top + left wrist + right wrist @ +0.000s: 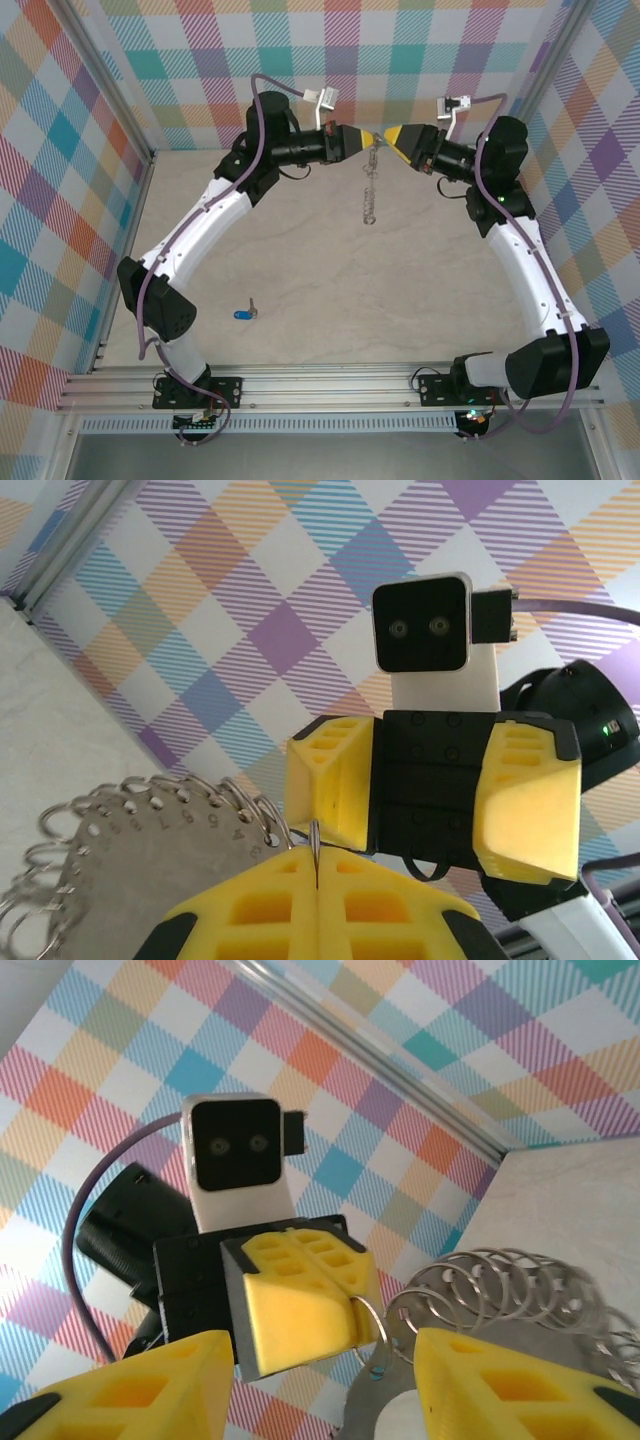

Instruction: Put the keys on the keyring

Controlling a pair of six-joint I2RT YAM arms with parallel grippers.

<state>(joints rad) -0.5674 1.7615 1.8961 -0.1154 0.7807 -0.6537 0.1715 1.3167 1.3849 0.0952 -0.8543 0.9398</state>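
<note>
Worktop (pixel 420 300), pale stone finish: carries the key alone. Keyring (pixel 370 190), grey metal, edged with small split rings: hangs in the air over the far middle of the worktop, dangling from its top loop. Left hand (pixel 364 138): shut tight on that top loop, bearing the whole keyring. Right hand (pixel 392 133): faces the left hand tip to tip, jaws standing well apart, holding nothing. The pinched loop sits just ahead of its fingers, untouched. Key (pixel 245 313), blue head, short silver blade. Step judged: taking hold of the keyring with the right hand. Handling note: the left hand should hold the keyring aloft and steady while the right hand stays up and takes the keyring by its top loop. Location of the key: flat on the worktop at the near left, beside the left arm, well apart from both hands.
</note>
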